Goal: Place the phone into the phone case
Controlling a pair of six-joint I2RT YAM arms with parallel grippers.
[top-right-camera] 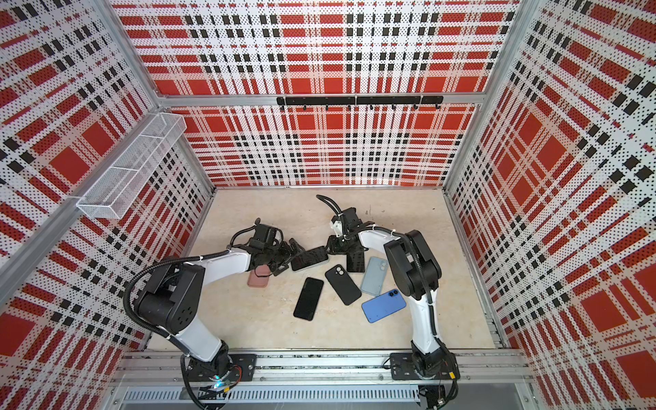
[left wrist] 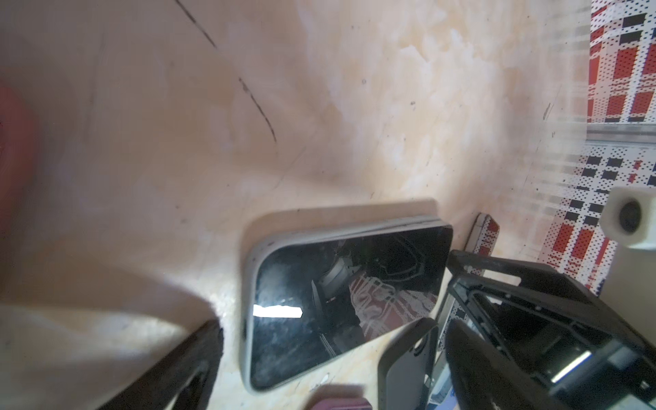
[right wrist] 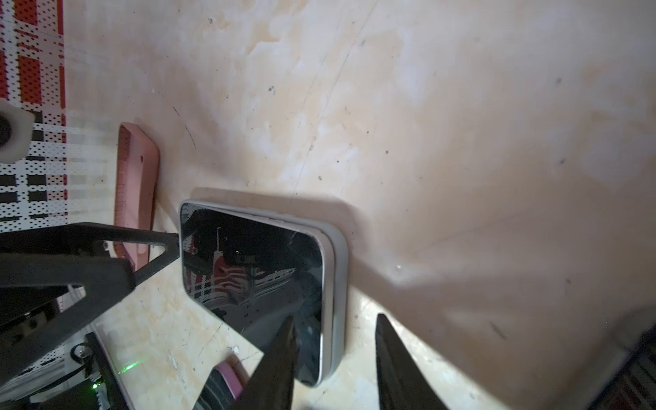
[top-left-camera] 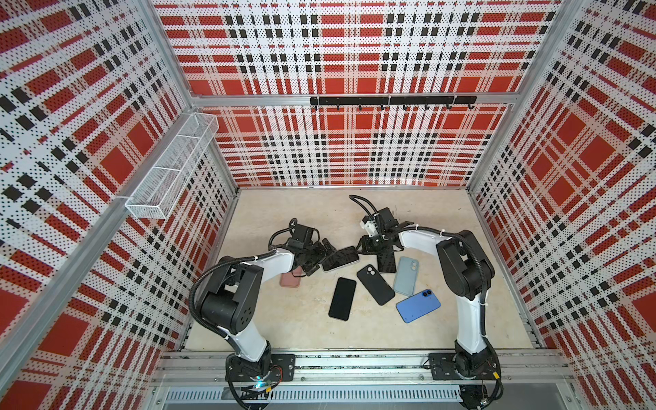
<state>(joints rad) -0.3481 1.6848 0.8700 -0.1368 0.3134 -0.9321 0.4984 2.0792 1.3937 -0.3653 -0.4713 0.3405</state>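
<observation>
Left fingers: the left gripper is spread fully wide and grips nothing; the phone lies between them.
Right fingers: the right gripper is partly apart and astride the phone's short end, one finger over the screen, the other clear of the light case.
Phone: screen up in the light case, between both pairs of fingers.
Right wrist only: a left fingertip is at the phone's other short end, with the pink case behind it.
Top views only: nearer the arm bases than either pair of fingers, a blue phone, black case and black phone lie on the table.
</observation>
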